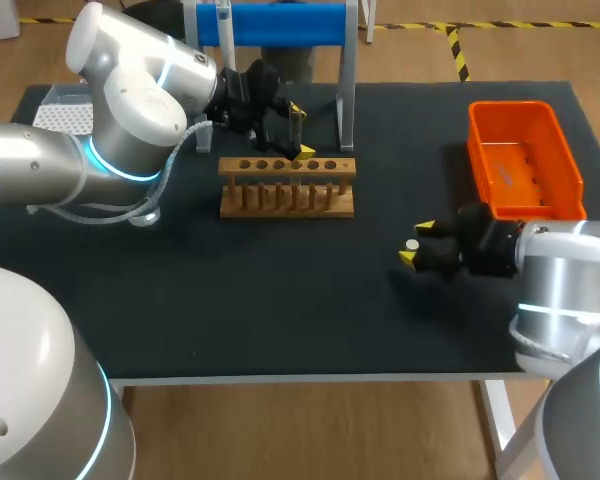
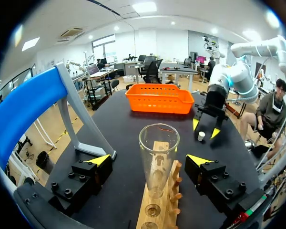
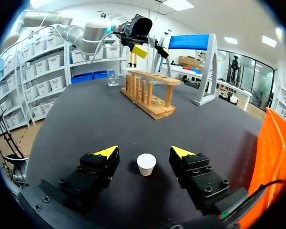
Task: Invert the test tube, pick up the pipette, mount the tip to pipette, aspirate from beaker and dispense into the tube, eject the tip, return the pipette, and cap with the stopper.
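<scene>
Right now the left gripper (image 1: 300, 130) hangs over the far edge of the light wooden test-tube rack (image 1: 287, 200), which stands on the black table (image 1: 280, 310) left of centre and towards the far side. Its jaws are spread. In the left wrist view the clear glass test tube (image 2: 158, 152) rises between the two yellow-tipped fingers (image 2: 101, 160), with a gap on either side, so neither finger touches the glass. The tube stands in the rack with its open mouth up and its lower end among the rack's pegs. The fourth large hole from the left holds it.

Well apart, on the right side of the table, the right gripper (image 3: 144, 150) sits low over the black surface, pointing left towards the rack. Its jaws are likewise parted. The small white tapered stopper (image 3: 146, 163) stands on the table between the fingers, touching neither of them.

Just beyond the right gripper, towards the far right corner, lies the orange plastic bin (image 1: 510, 110). At the far edge of the table, behind the rack, stands the grey-legged stand with a blue top bar (image 1: 280, 22). The right wrist view shows a small clear glass beaker (image 3: 113, 78) on the table, near the left end of the rack, close to the left arm.
</scene>
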Robot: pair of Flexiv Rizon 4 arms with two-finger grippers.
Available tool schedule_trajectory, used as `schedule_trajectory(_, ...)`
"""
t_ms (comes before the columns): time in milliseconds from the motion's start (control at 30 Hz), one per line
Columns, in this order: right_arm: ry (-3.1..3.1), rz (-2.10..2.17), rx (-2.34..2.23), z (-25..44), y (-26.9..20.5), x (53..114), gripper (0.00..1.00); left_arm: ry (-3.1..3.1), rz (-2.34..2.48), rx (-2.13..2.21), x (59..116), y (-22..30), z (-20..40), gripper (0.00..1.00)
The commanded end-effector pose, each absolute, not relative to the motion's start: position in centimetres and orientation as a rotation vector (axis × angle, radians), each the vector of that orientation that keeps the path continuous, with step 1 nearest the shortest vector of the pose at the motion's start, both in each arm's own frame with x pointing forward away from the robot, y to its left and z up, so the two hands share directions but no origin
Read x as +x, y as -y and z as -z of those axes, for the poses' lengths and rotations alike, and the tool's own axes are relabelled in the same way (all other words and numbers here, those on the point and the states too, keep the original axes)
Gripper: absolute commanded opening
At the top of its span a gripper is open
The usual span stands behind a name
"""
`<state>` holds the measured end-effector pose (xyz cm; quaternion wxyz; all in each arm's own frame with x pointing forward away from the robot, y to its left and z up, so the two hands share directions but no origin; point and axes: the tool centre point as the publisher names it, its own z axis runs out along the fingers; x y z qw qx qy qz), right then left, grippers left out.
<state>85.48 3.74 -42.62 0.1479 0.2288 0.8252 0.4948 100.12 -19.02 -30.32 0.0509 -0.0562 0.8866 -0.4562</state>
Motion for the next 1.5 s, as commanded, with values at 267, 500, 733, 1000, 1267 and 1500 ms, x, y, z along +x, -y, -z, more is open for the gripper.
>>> schedule_trajectory(267, -2.362, -1.418, 0.68, 43.3, -4.0, 86.1, 0.48, -2.702, 1.389, -0.17, 100.2, 19.0, 30.3, 1.0)
schedule_trajectory(500, -2.36, -1.416, 0.684, 43.3, -4.0, 86.2, 0.48, -2.702, 1.389, -0.17, 100.2, 19.0, 30.3, 1.0)
schedule_trajectory(733, -2.364, -1.413, 0.683, 43.4, -4.0, 86.2, 0.48, -2.702, 1.389, -0.17, 100.2, 19.0, 30.3, 1.0)
schedule_trajectory(1000, -2.365, -1.41, 0.685, 43.5, -4.0, 86.3, 0.38, -2.702, 1.389, -0.17, 100.2, 19.0, 30.3, 1.0)
schedule_trajectory(1267, -2.366, -1.413, 0.686, 43.5, -4.0, 86.4, 0.0, -2.702, 1.389, -0.17, 100.2, 19.0, 30.3, 1.0)
schedule_trajectory(1500, -2.362, -1.432, 0.629, 41.9, -4.0, 86.2, 0.0, -2.702, 1.389, -0.17, 100.2, 19.0, 30.3, 1.0)
